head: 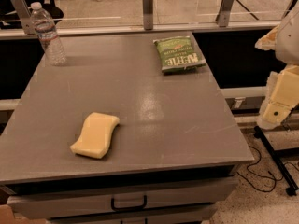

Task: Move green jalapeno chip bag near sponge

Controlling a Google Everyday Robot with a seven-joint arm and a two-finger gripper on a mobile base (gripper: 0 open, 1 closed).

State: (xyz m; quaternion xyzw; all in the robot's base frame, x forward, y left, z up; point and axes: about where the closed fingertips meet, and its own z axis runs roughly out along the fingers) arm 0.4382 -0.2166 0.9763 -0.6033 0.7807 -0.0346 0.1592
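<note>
The green jalapeno chip bag (179, 54) lies flat on the grey table (154, 106) at the far right, with its white lettering upside down to the camera. The pale yellow sponge (95, 135) lies near the front left of the table, well apart from the bag. My gripper (276, 107) hangs at the right edge of the view, off the table's right side and below the arm's pale links. It is away from both the bag and the sponge and holds nothing that I can see.
A clear plastic water bottle (48, 34) stands upright at the far left corner. A rail with metal posts (147, 7) runs behind the table. A drawer handle (128, 203) shows below the front edge. A black stand leg and cables (275, 164) are on the floor at right.
</note>
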